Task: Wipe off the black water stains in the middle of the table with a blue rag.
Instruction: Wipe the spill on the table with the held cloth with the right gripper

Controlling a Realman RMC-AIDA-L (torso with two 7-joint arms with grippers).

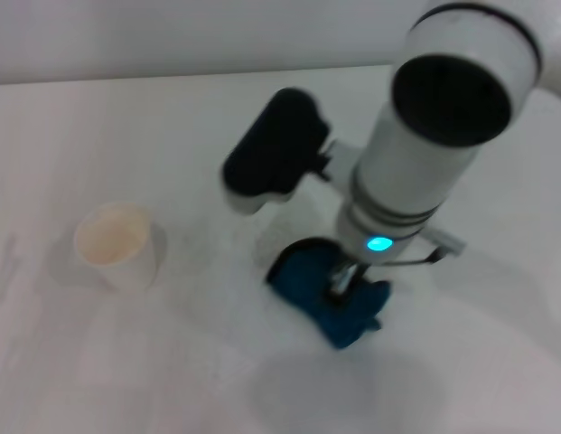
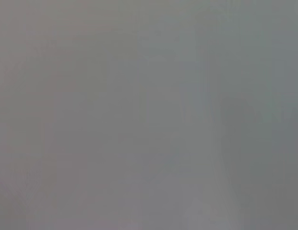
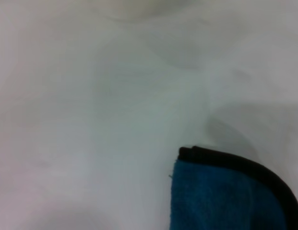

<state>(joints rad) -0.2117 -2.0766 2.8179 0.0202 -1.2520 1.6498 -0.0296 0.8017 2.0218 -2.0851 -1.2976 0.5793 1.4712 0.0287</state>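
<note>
blue rag pressed under the right claw on the white worktop

in the head view, the right arm is seen reaching down from the upper right, its large white barrel filling much of the frame, with a lit cyan spot near its lower end. the right claw is set down onto the blue rag, which lies crumpled on the worktop a little right of centre. metal parts of the claw are seen touching the cloth, and the claw is pinching the rag, though the arm partly covers it. a black-and-white housing belonging to the arm is seen just beyond the rag. a white paper cup is stood upright on the left, well apart from the rag. the black water stains are not made out anywhere; whether they are hidden beneath the rag or the arm cannot be told.

in the left wrist view, only a flat grey field is shown; the left claw is not seen in any view.

in the right wrist view, a corner of the blue rag with its black edging is shown lying on the white worktop, with a soft shadow just beside that edging. no fingers of the claw are shown here.
</note>
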